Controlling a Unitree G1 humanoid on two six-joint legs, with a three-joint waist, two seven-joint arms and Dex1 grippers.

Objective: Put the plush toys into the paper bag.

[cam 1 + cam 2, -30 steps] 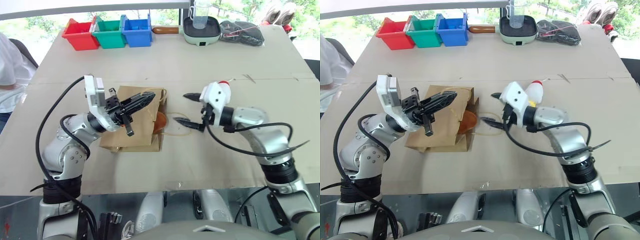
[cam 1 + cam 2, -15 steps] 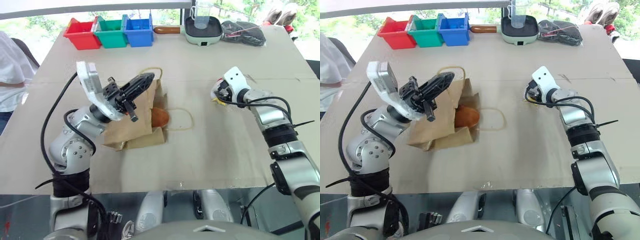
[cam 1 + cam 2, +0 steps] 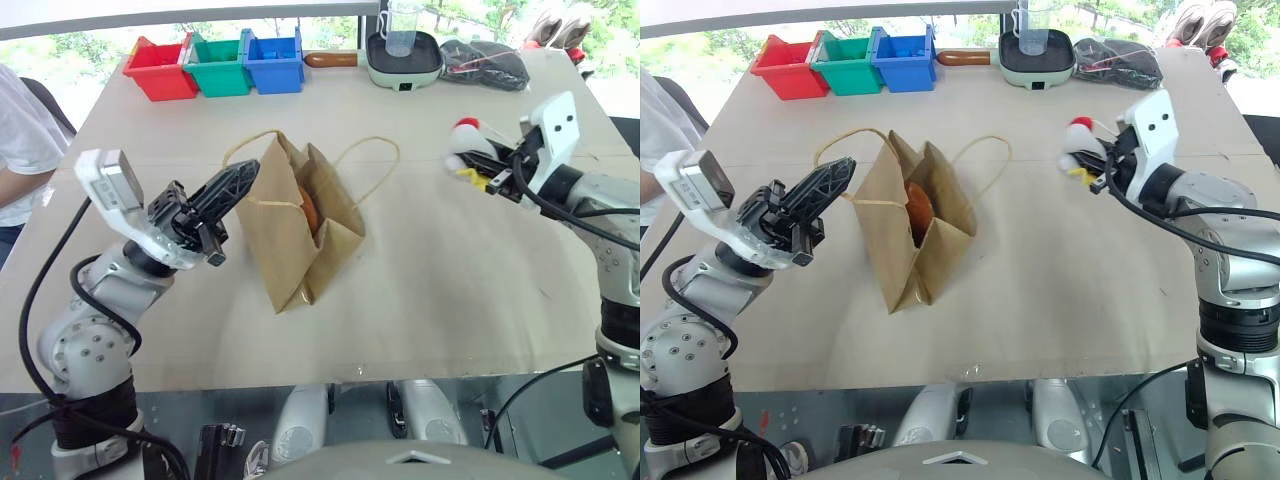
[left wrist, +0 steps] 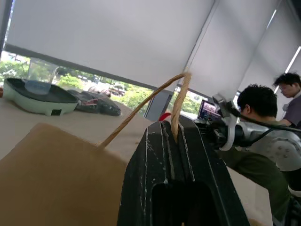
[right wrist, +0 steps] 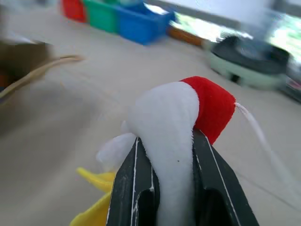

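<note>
Tan tabletop (image 3: 420,300) | colored bins (image 3: 215,65) far edge | windows behind

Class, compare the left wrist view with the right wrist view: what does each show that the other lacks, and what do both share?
Left wrist view only: the left end effector shut on the bag's cord handle, and two people behind. Right wrist view only: the right end effector shut on the white chicken, plus the coloured bins. Both share: the brown paper bag, the table and the green pan.
</note>
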